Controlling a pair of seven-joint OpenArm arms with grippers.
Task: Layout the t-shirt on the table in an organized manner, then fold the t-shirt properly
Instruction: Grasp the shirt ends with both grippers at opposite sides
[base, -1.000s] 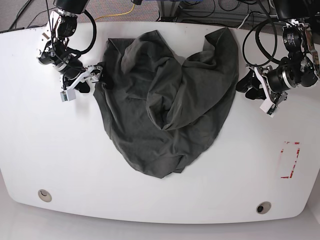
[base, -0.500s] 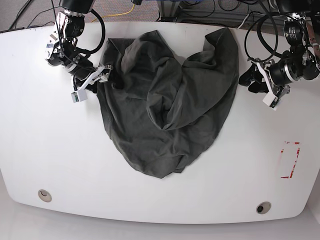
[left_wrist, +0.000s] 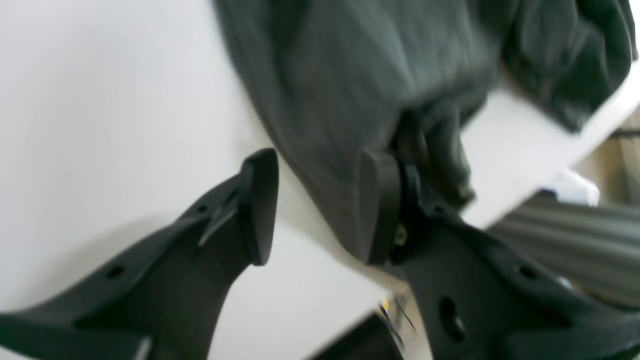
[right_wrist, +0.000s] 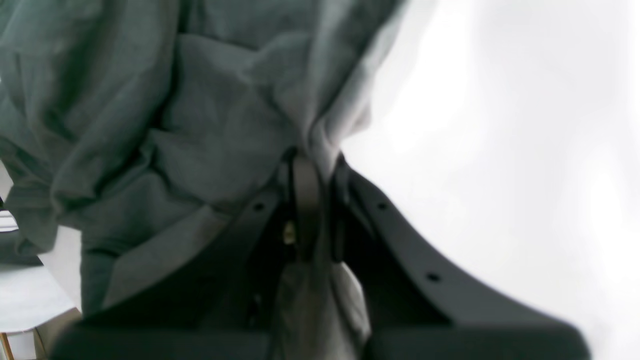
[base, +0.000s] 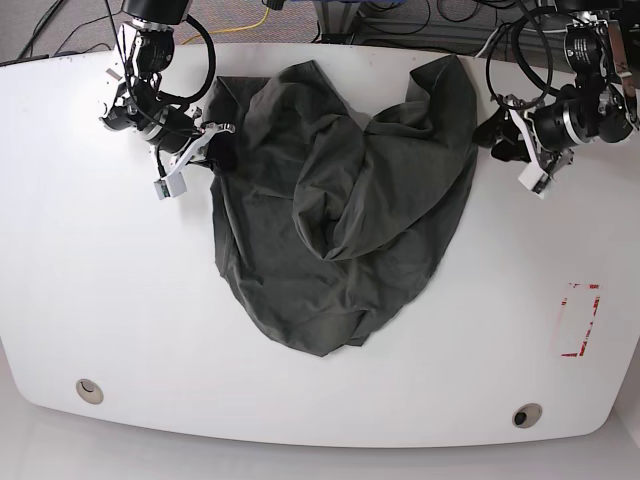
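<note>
Right tool (right_wrist: 312, 200) clamped on t-shirt (base: 340, 190) edge; left tool (left_wrist: 320, 205) parted.

No readable text, label, brand, number or sign appears on anything.

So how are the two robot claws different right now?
The right claw is squeezed shut on the t-shirt, with cloth bunched between its fingers. The left claw is open, its fingers apart, and holds nothing. The right claw sits on the shirt's edge; the left claw is beside the shirt's other edge, over the table, and its wrist view shows one finger over the cloth. Both are dark, two-fingered, and near the table's far side.
</note>
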